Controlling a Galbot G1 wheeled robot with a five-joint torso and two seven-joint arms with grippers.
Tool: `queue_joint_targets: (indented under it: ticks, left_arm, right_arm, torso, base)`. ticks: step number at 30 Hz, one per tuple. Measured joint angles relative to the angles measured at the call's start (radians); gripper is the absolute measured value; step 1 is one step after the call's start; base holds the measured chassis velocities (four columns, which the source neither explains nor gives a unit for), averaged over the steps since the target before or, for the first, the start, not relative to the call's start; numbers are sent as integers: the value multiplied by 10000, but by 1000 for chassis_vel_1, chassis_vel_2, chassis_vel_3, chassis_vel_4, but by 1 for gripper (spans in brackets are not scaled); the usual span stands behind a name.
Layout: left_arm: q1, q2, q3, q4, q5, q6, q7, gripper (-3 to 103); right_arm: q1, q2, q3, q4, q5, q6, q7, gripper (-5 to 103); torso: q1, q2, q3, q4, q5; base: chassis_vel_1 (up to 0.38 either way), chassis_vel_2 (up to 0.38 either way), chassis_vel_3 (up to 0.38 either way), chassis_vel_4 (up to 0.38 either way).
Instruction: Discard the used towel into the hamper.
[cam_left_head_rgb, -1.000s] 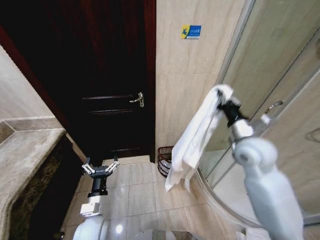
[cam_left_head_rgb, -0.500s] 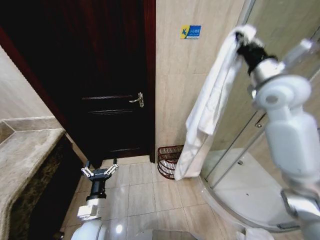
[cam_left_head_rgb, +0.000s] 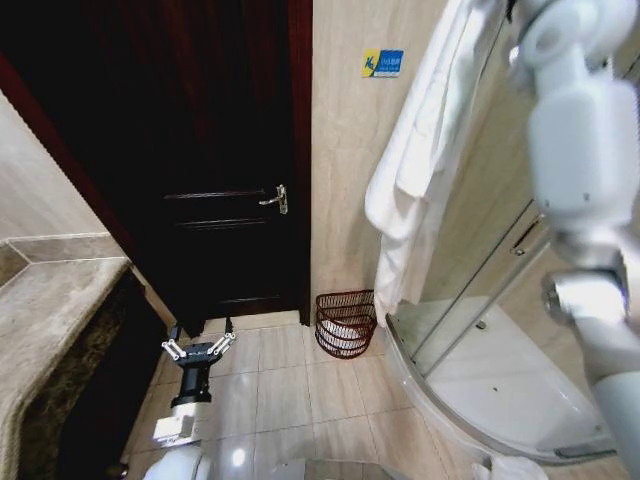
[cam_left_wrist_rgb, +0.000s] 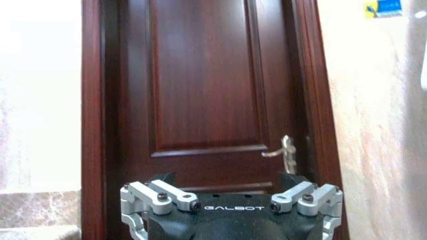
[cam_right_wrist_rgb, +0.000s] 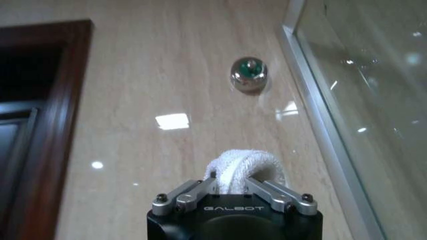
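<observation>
The used towel (cam_left_head_rgb: 418, 150) is white and hangs long against the beige wall, its lower end above and just right of the hamper (cam_left_head_rgb: 346, 322). The hamper is a small dark reddish-brown open-weave basket on the floor in the corner between the door and the shower. My right arm (cam_left_head_rgb: 575, 130) reaches up past the top edge of the head view. In the right wrist view my right gripper (cam_right_wrist_rgb: 231, 184) is shut on a fold of the towel (cam_right_wrist_rgb: 238, 166), close to the wall. My left gripper (cam_left_head_rgb: 198, 349) hangs low over the floor tiles, open and holding nothing.
A dark wooden door (cam_left_head_rgb: 200, 150) with a metal handle (cam_left_head_rgb: 276, 199) stands left of the hamper. The curved glass shower enclosure (cam_left_head_rgb: 470, 340) is on the right. A stone counter (cam_left_head_rgb: 50, 300) runs along the left. A chrome wall knob (cam_right_wrist_rgb: 249, 75) sits ahead of the right gripper.
My right arm has risen steadily, carrying the towel from mid-height to the top of the view. The towel's lower end has lifted off the hamper's line of sight. The left arm stays put.
</observation>
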Motion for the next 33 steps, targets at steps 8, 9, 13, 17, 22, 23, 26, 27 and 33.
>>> queue_joint_targets:
  ticks: [8, 9, 13, 17, 22, 23, 26, 27, 33]
  left_arm:
    - [-121, 1, -461, -128, -587, -4, 124, 100]
    - [-122, 1, -519, -91, -646, -43, 140, 100]
    - [-103, 1, -633, -17, -762, -127, 222, 100]
    - [-98, 0, -714, -15, -830, -154, 243, 100]
    - [-93, 2, -756, -80, -837, -182, 245, 100]
    - [-67, 1, -758, -98, -834, -202, 251, 100]
    - [-9, 1, -761, -135, -807, -243, 260, 100]
    - [15, 1, -762, -149, -795, -254, 264, 100]
    - [40, 1, -766, -143, -760, -314, 282, 100]
  right_arm:
    - [-442, 513, 142, -670, -870, 214, -85, 3]
    - [-754, 507, 174, -652, -960, 263, -90, 3]
    - [-1460, 405, 274, -127, -888, 259, 29, 3]
    - [-2201, 259, 330, 856, -553, 114, 255, 3]
    - [-3043, 153, 321, 1614, -497, 91, 431, 3]
    - [-3198, 142, 319, 1746, -482, 77, 461, 3]
    - [-3430, 140, 263, 1896, -489, 69, 475, 3]
    - [-3591, 149, 234, 1943, -507, 81, 476, 3]
    - [-4293, 193, 224, 2160, -662, 144, 498, 3]
  torso:
    - [0, 4, 0, 0, 0]
    - [1, 3, 2, 0, 6]
    - [5, 2, 6, -3, 9]
    - [3, 4, 2, -3, 0]
    - [2, 5, 3, -2, 5]
    - [2, 5, 3, -3, 3]
    - [2, 6, 2, -2, -1]
    - [1, 7, 2, -2, 0]
    - [2, 7, 2, -2, 0]
  base:
    - [0, 0, 0, 0]
    - [0, 0, 0, 0]
    - [0, 0, 0, 0]
    - [0, 0, 0, 0]
    - [0, 0, 0, 0]
    - [0, 0, 0, 0]
    - [0, 0, 0, 0]
    - [0, 0, 0, 0]
    - [0, 0, 0, 0]
